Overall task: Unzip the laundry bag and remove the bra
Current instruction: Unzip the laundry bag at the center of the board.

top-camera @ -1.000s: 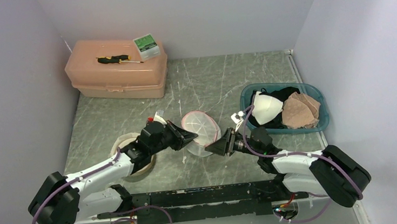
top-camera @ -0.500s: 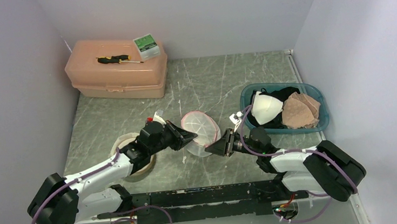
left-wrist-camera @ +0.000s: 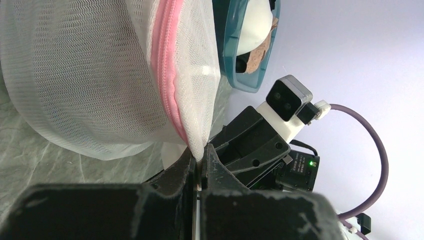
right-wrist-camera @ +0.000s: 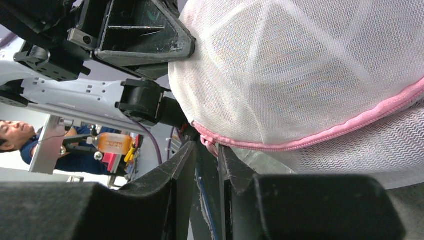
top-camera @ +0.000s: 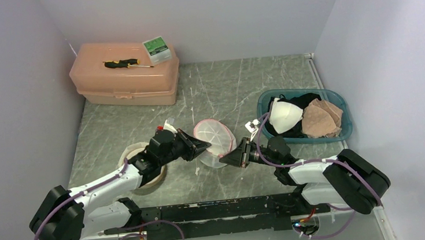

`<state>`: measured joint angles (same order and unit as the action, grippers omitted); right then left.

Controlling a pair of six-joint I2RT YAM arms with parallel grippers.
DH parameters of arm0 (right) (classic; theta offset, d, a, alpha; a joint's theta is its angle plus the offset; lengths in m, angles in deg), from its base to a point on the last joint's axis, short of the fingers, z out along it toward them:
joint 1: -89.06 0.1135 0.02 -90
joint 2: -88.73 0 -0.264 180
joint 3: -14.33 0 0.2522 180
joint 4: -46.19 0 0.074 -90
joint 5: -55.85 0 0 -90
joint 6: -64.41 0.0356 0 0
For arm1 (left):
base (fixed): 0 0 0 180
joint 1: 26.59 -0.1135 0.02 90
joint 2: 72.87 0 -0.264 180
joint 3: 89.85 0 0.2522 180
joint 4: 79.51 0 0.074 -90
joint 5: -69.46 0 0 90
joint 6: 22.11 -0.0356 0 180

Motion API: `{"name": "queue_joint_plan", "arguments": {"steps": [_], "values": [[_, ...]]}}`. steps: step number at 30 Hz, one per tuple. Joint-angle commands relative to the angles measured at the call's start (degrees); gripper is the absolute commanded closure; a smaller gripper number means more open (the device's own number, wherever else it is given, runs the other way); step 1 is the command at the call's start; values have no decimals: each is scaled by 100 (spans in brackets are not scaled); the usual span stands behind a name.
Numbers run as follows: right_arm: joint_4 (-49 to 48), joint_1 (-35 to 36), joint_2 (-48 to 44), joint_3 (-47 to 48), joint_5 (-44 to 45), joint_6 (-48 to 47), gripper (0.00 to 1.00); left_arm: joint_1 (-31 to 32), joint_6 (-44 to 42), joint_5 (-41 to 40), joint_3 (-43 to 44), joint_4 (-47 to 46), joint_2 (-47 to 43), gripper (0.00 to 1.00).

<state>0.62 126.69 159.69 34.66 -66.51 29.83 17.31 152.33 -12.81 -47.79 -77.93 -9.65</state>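
Note:
The laundry bag (top-camera: 214, 134) is a round white mesh pouch with a pink zipper (left-wrist-camera: 167, 75), held up off the table between both arms. My left gripper (top-camera: 205, 148) (left-wrist-camera: 200, 159) is shut on the bag's mesh edge beside the zipper. My right gripper (top-camera: 224, 162) (right-wrist-camera: 207, 150) sits under the bag's near edge. Its jaws stand a narrow gap apart, with the pink zipper pull (right-wrist-camera: 209, 146) hanging between the tips. The bag (right-wrist-camera: 310, 65) is zipped. The bra is hidden inside the mesh.
A teal basket (top-camera: 262, 101) with white, beige and black garments stands right of the bag. A peach toolbox (top-camera: 125, 81) carrying a screwdriver (top-camera: 127, 62) and a green box (top-camera: 156, 49) sits at the back left. A beige round roll (top-camera: 127, 155) lies under my left arm.
The right gripper has slid slightly left toward the bag, and its jaws have narrowed around the zipper pull. The left gripper and the bag have stayed put.

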Motion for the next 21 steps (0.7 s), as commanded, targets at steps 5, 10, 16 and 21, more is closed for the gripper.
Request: {"name": "queue_joint_plan", "arguments": {"steps": [5, 10, 16, 21], "values": [[-187, -12, -47, 1, 10, -141, 76, -46, 63, 62, -45, -131, 22, 97], [-96, -10, -32, 37, 27, -176, 80, -40, 71, 84, -61, -161, 48, 97], [-60, -8, -57, 29, 53, -182, 87, -42, 72, 80, -86, -161, 25, 97], [49, -11, -189, 5, 79, -219, 95, -41, 81, 75, -120, -171, 15, 97]]}}
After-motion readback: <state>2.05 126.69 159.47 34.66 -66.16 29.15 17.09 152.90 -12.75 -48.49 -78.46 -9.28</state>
